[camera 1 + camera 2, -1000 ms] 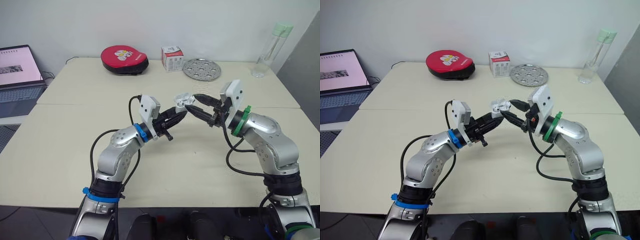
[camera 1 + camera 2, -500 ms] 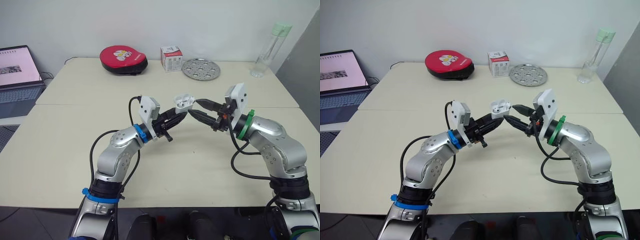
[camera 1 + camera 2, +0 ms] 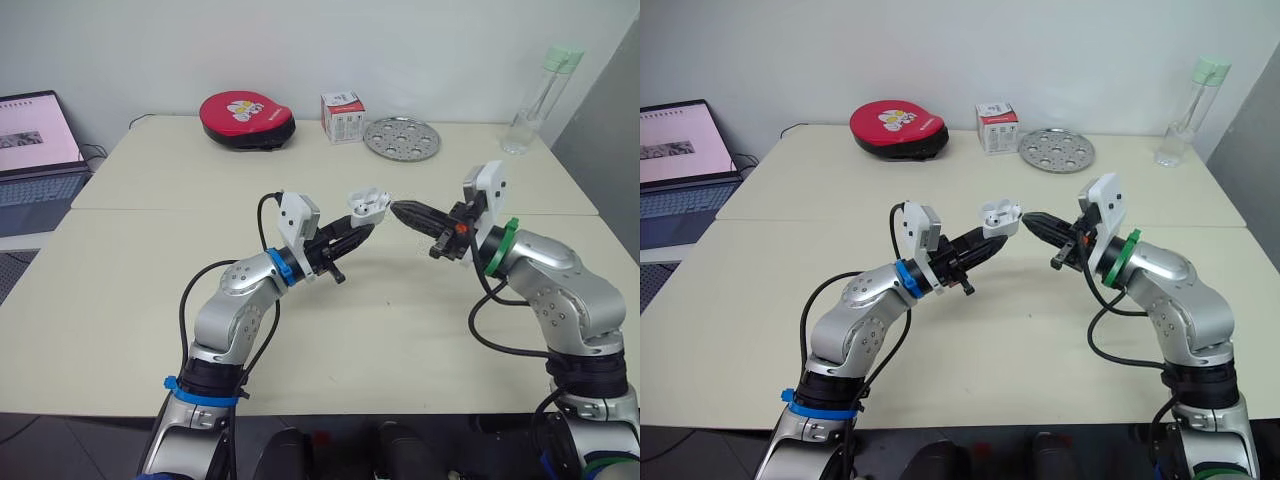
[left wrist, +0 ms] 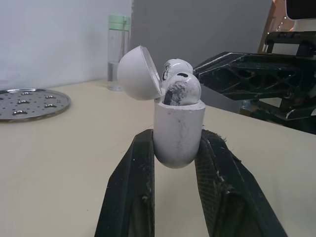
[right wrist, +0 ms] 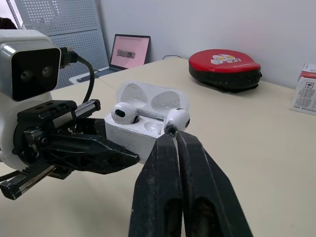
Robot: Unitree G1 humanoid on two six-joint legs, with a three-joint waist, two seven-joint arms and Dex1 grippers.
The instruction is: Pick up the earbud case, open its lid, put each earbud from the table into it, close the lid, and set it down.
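— Where is the earbud case [image 4: 178,133] sitting right now?

— It is hanging above the middle of the table [image 3: 150,270]. The left gripper [image 3: 355,233] is pinching its lower body between both fingers, holding it upright.

— And the lid [image 4: 139,73]?

— It is standing open, tipped back. Two earbuds are resting in the sockets, one [image 5: 124,112] on the far side and one [image 5: 177,118] nearer the right gripper [image 5: 174,134].

— What is that gripper doing?

— Its fingers are pressing together with nothing between them, and the tips are pointing right at the nearer earbud. Whether they are touching it, I cannot tell.

— Is any writing showing?

— The small white box [image 3: 344,117] at the back is carrying red and dark print, too small to read. The red round pouch [image 3: 248,119] beside it is showing a cartoon picture. The laptop [image 3: 35,150] on the left is displaying a page I cannot read. The case itself is showing grey smudges, no logo.

— Anything else back there?

— A perforated metal plate [image 3: 402,138] is lying beside the box, and a clear bottle [image 3: 538,98] with a green cap is standing at the far right.
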